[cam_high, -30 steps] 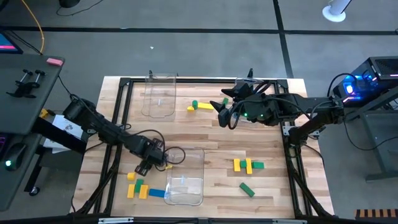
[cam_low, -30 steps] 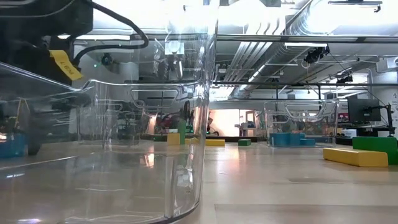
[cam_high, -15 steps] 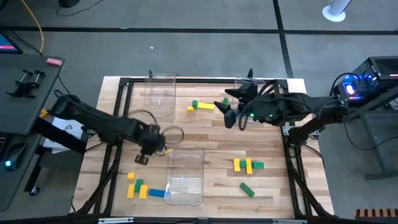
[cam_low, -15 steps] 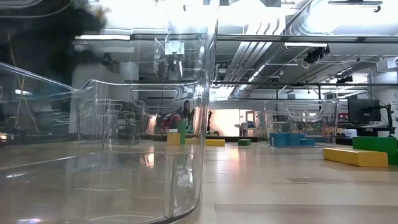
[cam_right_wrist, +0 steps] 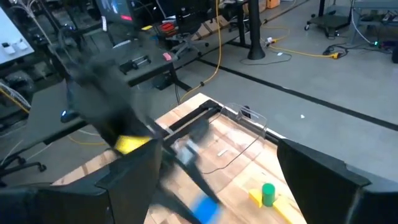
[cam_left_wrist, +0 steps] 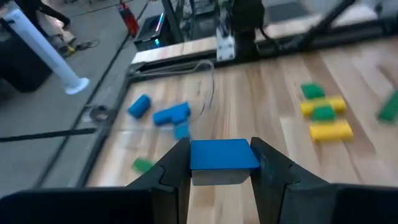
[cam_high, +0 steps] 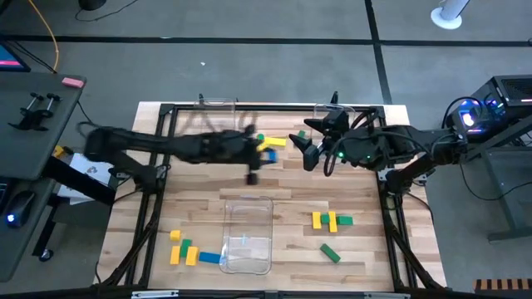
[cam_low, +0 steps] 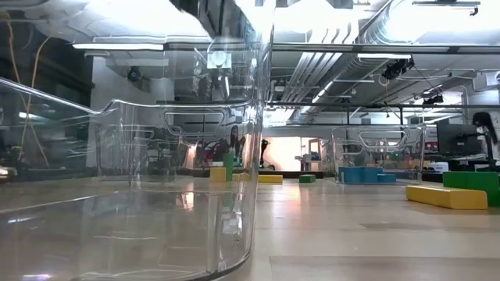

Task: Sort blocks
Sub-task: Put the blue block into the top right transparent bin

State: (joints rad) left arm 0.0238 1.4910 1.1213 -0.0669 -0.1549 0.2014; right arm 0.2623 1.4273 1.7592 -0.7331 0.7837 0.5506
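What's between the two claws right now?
High view: a green round block and a yellow bar lie between the left claw, shut on a blue block, and the open right claw.

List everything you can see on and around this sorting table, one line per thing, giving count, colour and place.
Clear plastic bins: three, transparent; near centre, far left, far right.
Binned blue blocks: at least three, blue, in the far right bin.
Near-left block cluster: five; three yellow, one green, one blue; beside the centre bin.
Right block cluster: four; two yellow, two green.
Lone green bar: one, near right.
Far blocks: a yellow bar, a green round block, a green block.
Wooden table: one, light wood.
Left end effector: shut on a blue rectangular block, over the far centre.
Right end effector: open, at the far right.
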